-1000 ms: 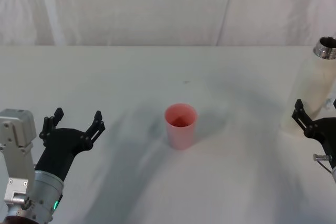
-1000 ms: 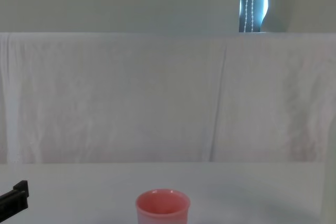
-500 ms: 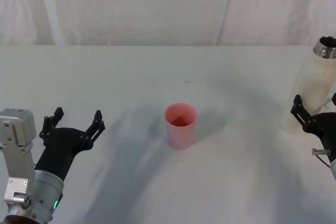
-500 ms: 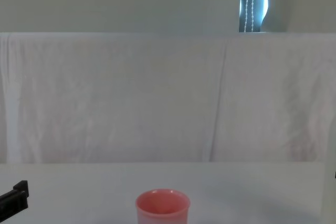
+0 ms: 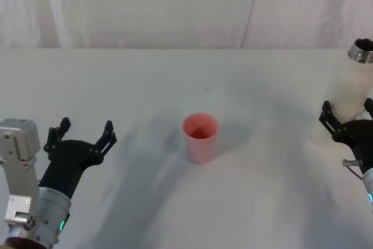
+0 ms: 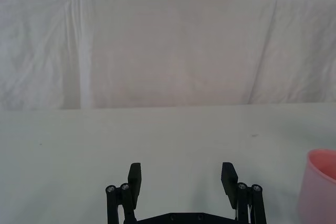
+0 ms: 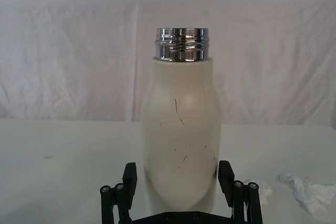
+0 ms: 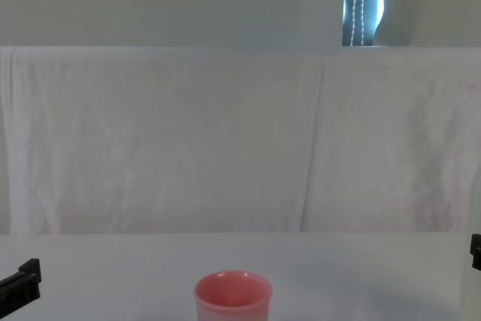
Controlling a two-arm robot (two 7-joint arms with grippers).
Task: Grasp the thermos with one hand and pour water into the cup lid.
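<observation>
The right gripper [image 7: 178,178] brackets the upright thermos [image 7: 181,145] at three o'clock, fingers spread wide, not yet clamping. The left gripper [image 5: 81,135] idles wide open at eight o'clock, holding nothing.

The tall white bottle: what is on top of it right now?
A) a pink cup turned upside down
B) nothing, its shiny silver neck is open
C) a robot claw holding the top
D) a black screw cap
B: the thermos stands with its silver threaded neck bare and uncovered, while the cup lid sits apart on the table and the right end effector is open around the bottle's lower body.
</observation>
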